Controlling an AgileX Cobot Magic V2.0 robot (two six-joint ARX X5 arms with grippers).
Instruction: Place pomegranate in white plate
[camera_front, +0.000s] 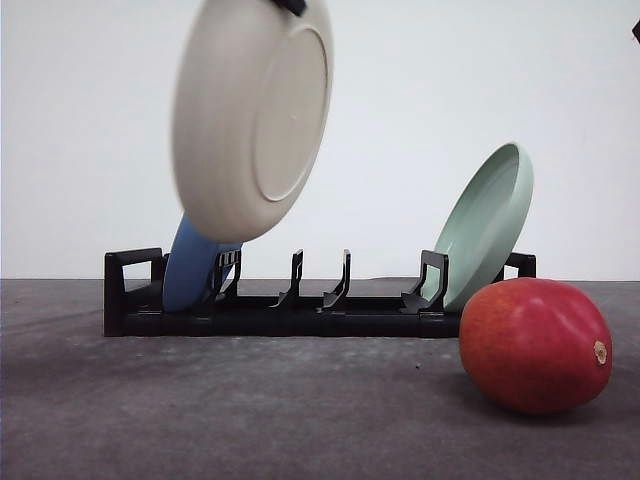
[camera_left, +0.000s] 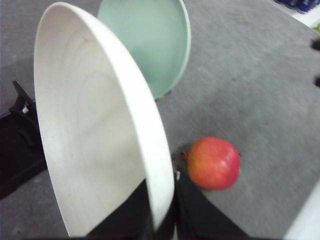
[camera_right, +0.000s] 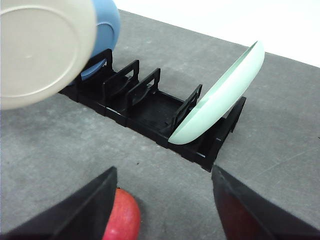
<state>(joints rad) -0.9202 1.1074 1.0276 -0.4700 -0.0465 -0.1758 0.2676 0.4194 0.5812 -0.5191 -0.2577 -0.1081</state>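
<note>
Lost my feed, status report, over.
Left gripper shut on cream matte white plate, held on edge above black rack. Right gripper open over red pomegranate on grey table. Nothing between.

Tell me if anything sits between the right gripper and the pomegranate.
Nothing visible does. The right gripper is open above the gray table, and the pomegranate lies well below the fingers with no object between them. The dish rack stands farther off.

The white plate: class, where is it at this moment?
In the front view the white plate is up in the air at upper left, tilted, above the blue plate in the rack.
</note>
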